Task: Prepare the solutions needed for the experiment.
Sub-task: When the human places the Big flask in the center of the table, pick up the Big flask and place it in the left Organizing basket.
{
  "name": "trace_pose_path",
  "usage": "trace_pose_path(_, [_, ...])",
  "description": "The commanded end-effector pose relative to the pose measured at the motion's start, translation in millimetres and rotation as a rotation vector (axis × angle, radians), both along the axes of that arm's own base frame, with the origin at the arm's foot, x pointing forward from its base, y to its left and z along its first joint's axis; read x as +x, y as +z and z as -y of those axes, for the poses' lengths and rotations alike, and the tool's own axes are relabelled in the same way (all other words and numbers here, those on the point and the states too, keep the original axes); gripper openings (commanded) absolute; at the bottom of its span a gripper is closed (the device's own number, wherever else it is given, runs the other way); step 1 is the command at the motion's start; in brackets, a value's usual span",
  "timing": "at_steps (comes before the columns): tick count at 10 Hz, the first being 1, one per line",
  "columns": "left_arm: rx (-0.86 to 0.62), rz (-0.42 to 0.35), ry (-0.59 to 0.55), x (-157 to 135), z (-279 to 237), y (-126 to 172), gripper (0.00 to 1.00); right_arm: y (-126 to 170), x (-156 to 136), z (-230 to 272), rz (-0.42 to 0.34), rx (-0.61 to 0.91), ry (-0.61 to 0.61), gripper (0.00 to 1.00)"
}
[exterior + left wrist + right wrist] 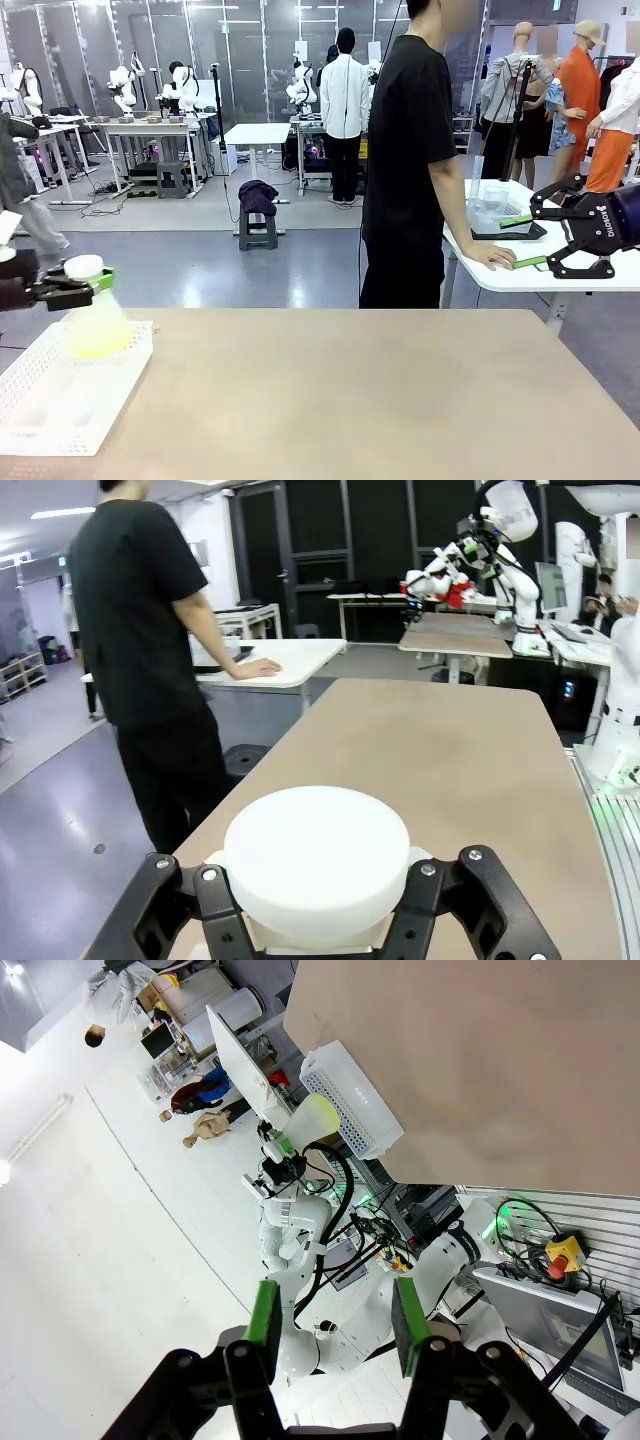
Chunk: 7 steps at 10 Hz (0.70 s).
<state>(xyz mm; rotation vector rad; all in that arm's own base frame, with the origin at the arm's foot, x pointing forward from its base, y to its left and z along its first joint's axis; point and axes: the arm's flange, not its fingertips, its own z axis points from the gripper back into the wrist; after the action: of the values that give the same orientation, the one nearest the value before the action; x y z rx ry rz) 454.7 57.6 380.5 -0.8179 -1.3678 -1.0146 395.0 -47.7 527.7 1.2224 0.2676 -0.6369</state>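
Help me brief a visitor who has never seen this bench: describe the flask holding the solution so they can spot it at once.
Start at the tan table and go to its near left corner, where a white perforated tray sits. Above it the left gripper holds a flask by the neck: translucent, conical, white-capped, tinted yellow-green by its liquid.

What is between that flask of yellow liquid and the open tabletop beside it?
The rim of the tray lies between them. The left gripper is shut on the flask by its neck, over the white perforated tray. The brown tabletop beside the tray is bare, and the right gripper hovers open off to the far side.
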Motion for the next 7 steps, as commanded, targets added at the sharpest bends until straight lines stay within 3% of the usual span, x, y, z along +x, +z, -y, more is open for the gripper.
trace_pose_path(1, [-0.057, 0.016, 0.039, -15.6, -4.5, -9.1, 0.00, 1.5, -0.2, -0.3, 0.009, 0.011, 0.002, 0.57])
trace_pose_path(7, [-0.096, -0.065, 0.122, -19.7, -7.0, -64.8, 0.00, 1.5, -0.2, -0.3, 0.009, 0.011, 0.002, 0.57])
